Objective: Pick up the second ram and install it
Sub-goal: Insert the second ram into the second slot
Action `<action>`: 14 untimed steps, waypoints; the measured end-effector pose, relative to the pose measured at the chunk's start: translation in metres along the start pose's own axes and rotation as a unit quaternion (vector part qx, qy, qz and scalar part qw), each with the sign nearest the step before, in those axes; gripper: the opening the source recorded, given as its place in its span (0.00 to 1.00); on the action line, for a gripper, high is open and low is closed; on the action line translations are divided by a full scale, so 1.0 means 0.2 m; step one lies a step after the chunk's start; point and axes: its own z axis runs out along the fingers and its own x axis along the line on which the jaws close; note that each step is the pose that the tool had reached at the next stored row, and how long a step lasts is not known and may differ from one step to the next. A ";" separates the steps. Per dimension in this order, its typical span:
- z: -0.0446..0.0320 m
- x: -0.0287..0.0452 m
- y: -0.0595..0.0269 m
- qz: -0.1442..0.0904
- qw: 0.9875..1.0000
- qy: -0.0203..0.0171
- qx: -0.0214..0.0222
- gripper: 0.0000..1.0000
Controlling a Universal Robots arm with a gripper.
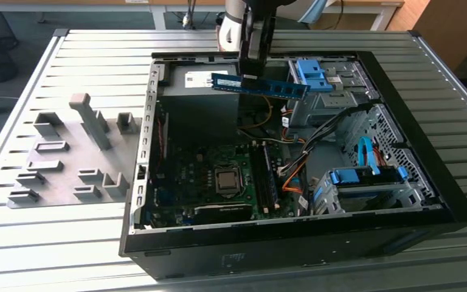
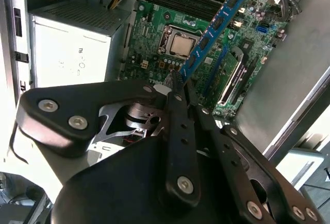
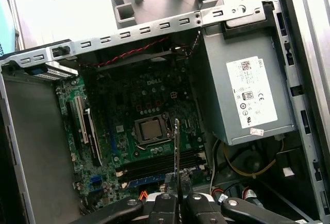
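Observation:
The second ram (image 1: 259,86) is a long blue-green stick with dark chips, held level in the air above the back of the open computer case (image 1: 428,182). My gripper (image 1: 252,76) comes down from above and is shut on its middle. In the second wrist view the ram (image 2: 216,26) juts out from the fingertips (image 2: 178,92) over the green motherboard (image 2: 154,33). It appears edge-on in the first wrist view, where the ram (image 3: 176,147) rises from my gripper (image 3: 178,195) across the dark memory slots (image 3: 160,165). In the exterior view the slots (image 1: 266,176) lie lower, beside the processor socket (image 1: 228,180).
A grey power supply (image 3: 247,95) fills one corner of the case. Bright blue drive latches (image 1: 313,76) (image 1: 363,177) sit on the metal drive cages at the exterior view's right. Orange and blue cables (image 1: 294,164) run near the slots. Grey holder blocks (image 1: 71,152) stand on the slatted table.

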 end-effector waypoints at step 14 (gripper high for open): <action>0.004 0.000 0.000 0.082 0.997 -0.002 0.000 0.14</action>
